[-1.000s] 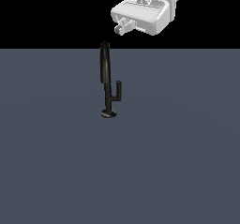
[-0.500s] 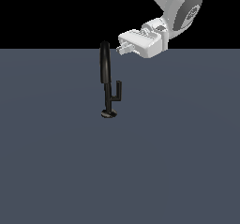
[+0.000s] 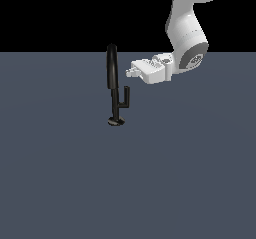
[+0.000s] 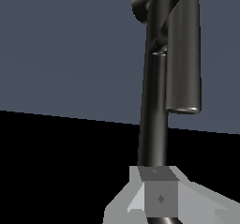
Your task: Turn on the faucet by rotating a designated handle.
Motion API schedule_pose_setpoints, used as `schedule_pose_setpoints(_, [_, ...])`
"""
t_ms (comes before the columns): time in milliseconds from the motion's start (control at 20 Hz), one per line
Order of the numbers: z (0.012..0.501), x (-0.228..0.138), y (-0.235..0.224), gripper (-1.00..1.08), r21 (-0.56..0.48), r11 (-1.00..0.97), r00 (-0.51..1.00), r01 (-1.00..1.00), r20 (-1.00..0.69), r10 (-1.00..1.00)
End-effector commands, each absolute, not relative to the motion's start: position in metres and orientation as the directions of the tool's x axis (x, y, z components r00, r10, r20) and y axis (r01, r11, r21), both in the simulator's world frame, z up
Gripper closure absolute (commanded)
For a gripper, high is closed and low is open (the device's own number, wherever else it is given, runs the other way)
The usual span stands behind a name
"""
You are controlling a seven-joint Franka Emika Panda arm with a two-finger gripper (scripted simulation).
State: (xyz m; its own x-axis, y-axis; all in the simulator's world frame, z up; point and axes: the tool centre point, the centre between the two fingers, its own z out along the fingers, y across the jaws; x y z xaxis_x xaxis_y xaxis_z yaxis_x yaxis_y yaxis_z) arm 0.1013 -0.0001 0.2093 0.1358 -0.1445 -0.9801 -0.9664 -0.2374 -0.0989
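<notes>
End effector now lower, just beside faucet above handle; finger spread unclear.

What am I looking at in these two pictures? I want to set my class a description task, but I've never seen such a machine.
These are simulator renders of one white robot arm. The exterior view, from a camera off the arm, shows its tool beside a slim black faucet that stands on a flat grey surface. A short handle branches from the faucet's stem. The wrist view, from a camera on the arm, shows the same faucet and handle close up. The tool holds nothing and does not touch the handle.
</notes>
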Motion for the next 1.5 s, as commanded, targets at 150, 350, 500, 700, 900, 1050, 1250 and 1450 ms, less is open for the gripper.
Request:
schedule_pose_setpoints(150, [0.175, 0.116, 0.003, 1.08, -0.031, -0.154, 0.043, -0.988, -0.996, -0.073])
schedule_pose_setpoints(350, [0.157, 0.122, 0.005, 1.08, 0.007, -0.113, -0.003, -0.994, -0.999, -0.035])
schedule_pose_setpoints(500, [0.148, 0.125, 0.007, 1.08, 0.026, -0.093, -0.025, -0.995, -1.0, -0.015])
schedule_pose_setpoints(700, [0.142, 0.127, 0.009, 1.08, 0.038, -0.081, -0.038, -0.996, -0.999, -0.003])
schedule_pose_setpoints(900, [0.142, 0.127, 0.008, 1.08, 0.039, -0.08, -0.039, -0.996, -0.999, -0.002])
schedule_pose_setpoints(1050, [0.143, 0.124, 0.008, 1.08, 0.039, -0.081, -0.039, -0.996, -0.999, -0.003])
schedule_pose_setpoints(1250, [0.145, 0.117, 0.008, 1.08, 0.039, -0.081, -0.039, -0.996, -0.999, -0.003])
schedule_pose_setpoints(1450, [0.148, 0.11, 0.008, 1.08, 0.039, -0.081, -0.039, -0.996, -0.999, -0.003])
